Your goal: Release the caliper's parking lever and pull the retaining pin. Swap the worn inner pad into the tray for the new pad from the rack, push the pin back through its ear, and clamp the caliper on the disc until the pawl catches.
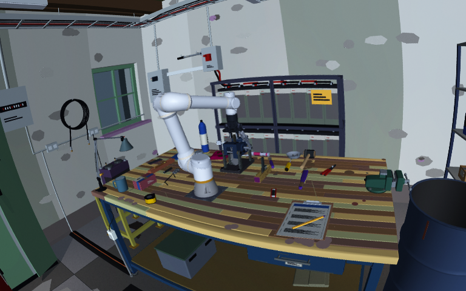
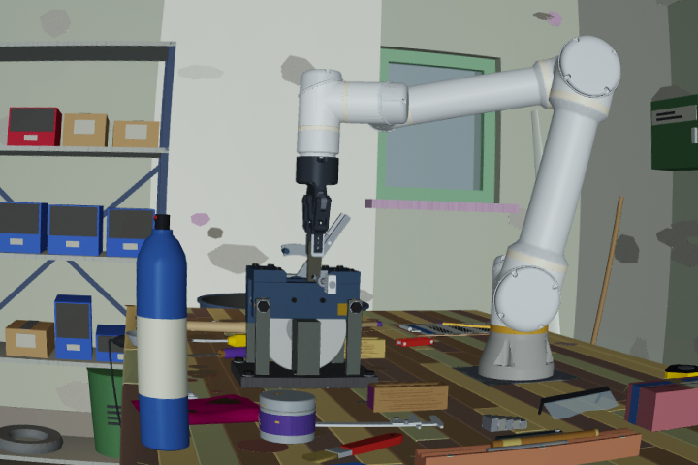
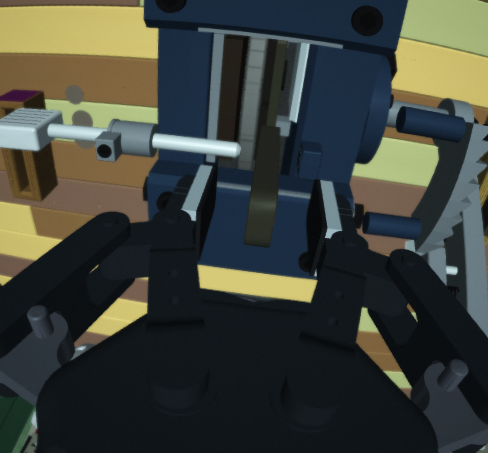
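An olive brake pad (image 3: 263,185) stands upright with its lower end in the blue caliper's (image 3: 272,115) slot beside the grey disc (image 2: 306,339), its top rising above the caliper (image 2: 314,262). My gripper (image 3: 257,215) hangs just above the caliper, open, its fingers standing apart from the pad on either side and holding nothing. The retaining pin (image 3: 120,135) sticks out to the caliper's side with its tip at the slot. The toothed parking lever (image 3: 452,185) stands on the caliper's other side.
A blue gas cylinder (image 2: 162,334) stands near the bench's edge beside the caliper stand, with a purple tin (image 2: 287,415) and a wooden block (image 2: 408,396) in front. Hand tools lie scattered over the bench (image 1: 300,169). A vise (image 1: 383,179) sits at the far end.
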